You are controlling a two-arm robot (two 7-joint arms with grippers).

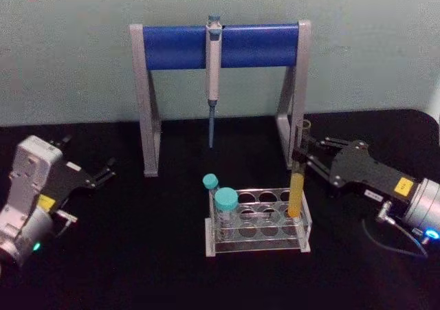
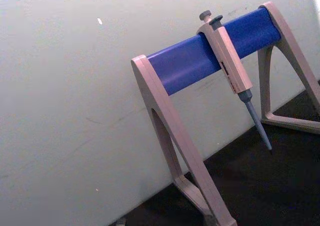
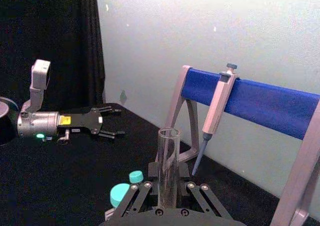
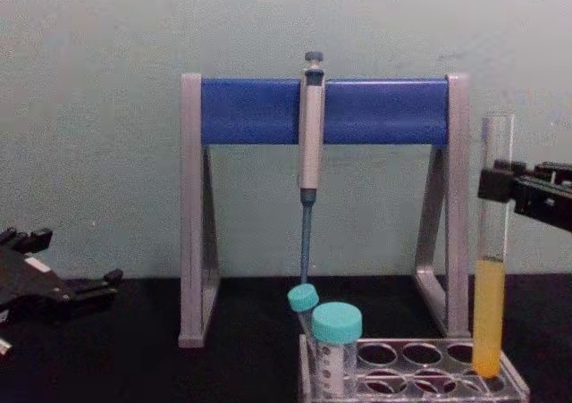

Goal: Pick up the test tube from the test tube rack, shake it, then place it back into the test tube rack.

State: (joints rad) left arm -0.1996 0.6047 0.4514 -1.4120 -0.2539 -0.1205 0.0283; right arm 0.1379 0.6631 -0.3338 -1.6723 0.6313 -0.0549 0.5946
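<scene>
The test tube is a long clear tube holding yellow-orange liquid. It stands upright with its round bottom in a hole at the right end of the clear test tube rack. My right gripper reaches in from the right and is shut on the tube's upper glass, above the liquid. From the chest, the fingers clamp the test tube over the rack. The right wrist view looks down the test tube between its fingers. My left gripper rests open at the far left, empty.
A grey-and-blue pipette stand spans the table behind the rack, with a pipette hanging from its bar. Two teal-capped tubes stand in the rack's left end. The black table runs back to a pale wall.
</scene>
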